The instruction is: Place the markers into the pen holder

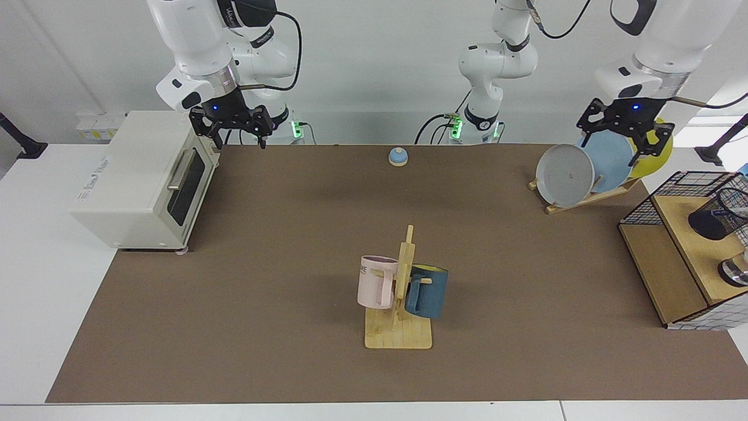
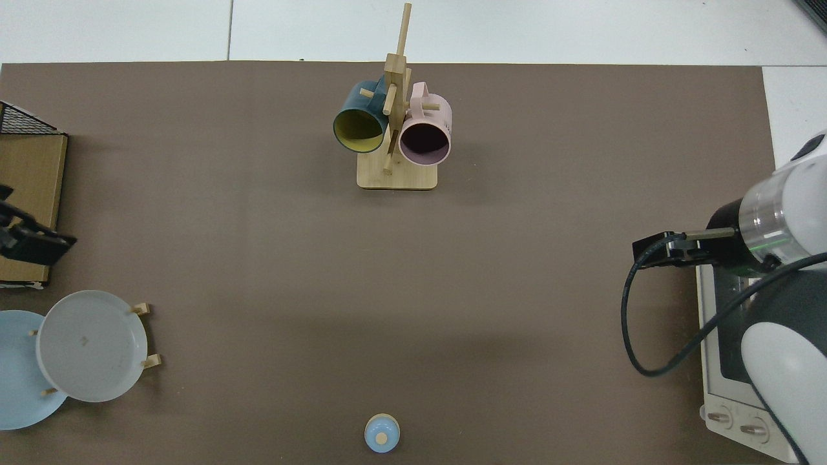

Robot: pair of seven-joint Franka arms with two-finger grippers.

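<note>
The pen holder, a small black mesh cup, stands on the wooden shelf at the far right edge of the facing view. Something white shows through its mesh, and I cannot tell whether it is one of the markers; no marker lies on the mat. My left gripper hangs open and empty over the plate rack, well left of the holder. It shows only as a dark piece at the top view's left edge. My right gripper waits open and empty beside the toaster oven; in the top view this right gripper is at the right.
A white toaster oven stands at the mat's left. A rack with grey, blue and yellow plates stands beside a black wire basket. A wooden mug tree with two mugs is mid-mat, and a small blue bell sits at the back.
</note>
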